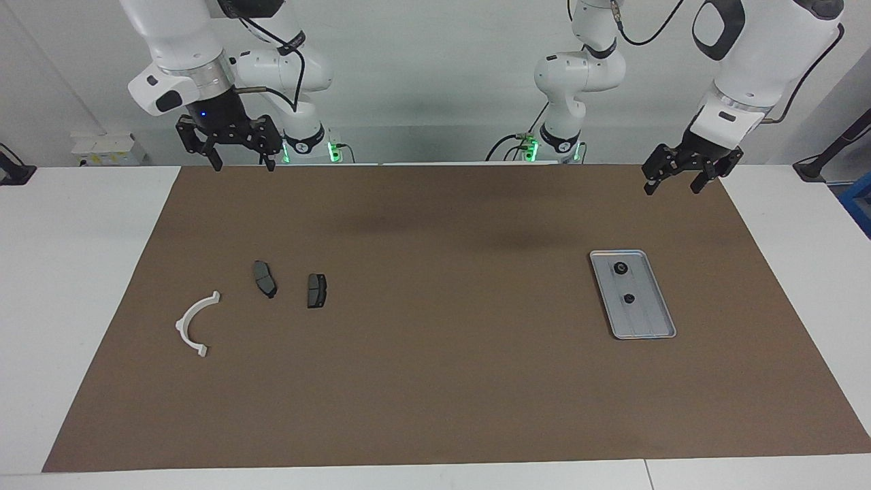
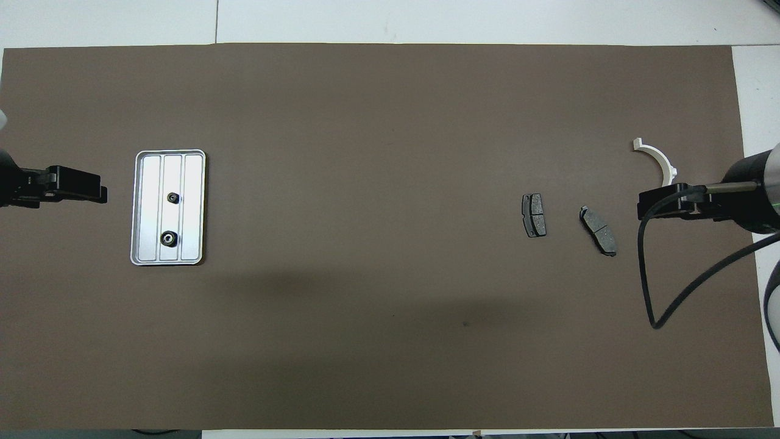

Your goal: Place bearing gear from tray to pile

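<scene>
In the facing view the tray (image 1: 633,294) lies toward the left arm's end of the surface (image 1: 435,381), its long axis running away from the robots, with two small dark bearing gears (image 1: 620,268) on it, one nearer the robots than the other. The left hand (image 1: 687,175) hangs spread and empty over the mat's edge by its own base, far closer to the tray than the right hand (image 1: 231,146), which waits spread and empty above the mat's edge at the other end. The pile, a white bracket (image 1: 196,324) and two dark pads (image 1: 265,278), sits at the right arm's end, well apart from the tray. In the overhead view the left hand (image 2: 76,186) shows beside the tray (image 2: 152,210); a bare brown mat (image 2: 390,122) lies between tray and pile (image 2: 600,230), so a carry looks unobstructed.
</scene>
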Action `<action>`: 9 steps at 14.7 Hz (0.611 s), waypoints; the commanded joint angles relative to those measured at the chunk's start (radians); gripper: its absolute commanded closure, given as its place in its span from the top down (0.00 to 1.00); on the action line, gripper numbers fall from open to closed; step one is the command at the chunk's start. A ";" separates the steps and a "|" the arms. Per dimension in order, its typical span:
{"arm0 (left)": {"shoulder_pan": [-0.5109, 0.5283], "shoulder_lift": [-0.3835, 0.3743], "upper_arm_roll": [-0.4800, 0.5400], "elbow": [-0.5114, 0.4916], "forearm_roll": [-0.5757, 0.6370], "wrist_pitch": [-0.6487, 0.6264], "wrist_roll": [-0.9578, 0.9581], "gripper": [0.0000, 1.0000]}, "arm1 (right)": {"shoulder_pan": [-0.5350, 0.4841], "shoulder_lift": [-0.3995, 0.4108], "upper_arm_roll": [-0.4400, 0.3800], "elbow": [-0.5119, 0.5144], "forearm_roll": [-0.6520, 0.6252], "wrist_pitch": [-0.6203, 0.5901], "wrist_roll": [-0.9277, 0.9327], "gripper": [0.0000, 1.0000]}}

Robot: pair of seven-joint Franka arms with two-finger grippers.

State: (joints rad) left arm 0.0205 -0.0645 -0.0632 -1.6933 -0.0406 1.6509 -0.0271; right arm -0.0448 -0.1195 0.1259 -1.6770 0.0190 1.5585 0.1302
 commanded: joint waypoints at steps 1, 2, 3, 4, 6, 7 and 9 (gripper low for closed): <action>0.016 -0.034 -0.010 -0.042 0.005 0.020 0.012 1.00 | 0.000 -0.014 0.000 -0.012 0.016 0.006 0.003 1.00; 0.016 -0.035 -0.009 -0.042 0.005 0.007 0.015 1.00 | 0.000 -0.014 0.000 -0.012 0.016 0.006 0.003 1.00; 0.016 -0.035 -0.012 -0.042 0.007 0.004 0.015 1.00 | 0.000 -0.014 0.000 -0.012 0.016 0.006 0.003 1.00; 0.012 -0.035 -0.012 -0.042 0.007 0.009 0.012 1.00 | 0.000 -0.014 0.000 -0.012 0.016 0.006 0.002 1.00; 0.018 -0.035 -0.007 -0.039 0.005 0.042 0.018 1.00 | 0.000 -0.014 0.000 -0.012 0.016 0.006 0.003 1.00; 0.019 -0.034 -0.001 -0.034 0.005 0.058 0.012 1.00 | 0.000 -0.014 0.000 -0.012 0.016 0.006 0.003 1.00; 0.039 -0.038 0.003 -0.081 0.007 0.140 0.013 1.00 | 0.000 -0.014 0.000 -0.012 0.016 0.008 0.005 1.00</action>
State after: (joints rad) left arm 0.0253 -0.0676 -0.0551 -1.6992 -0.0398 1.7127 -0.0270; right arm -0.0448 -0.1195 0.1259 -1.6770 0.0190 1.5585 0.1302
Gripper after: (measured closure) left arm 0.000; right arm 0.000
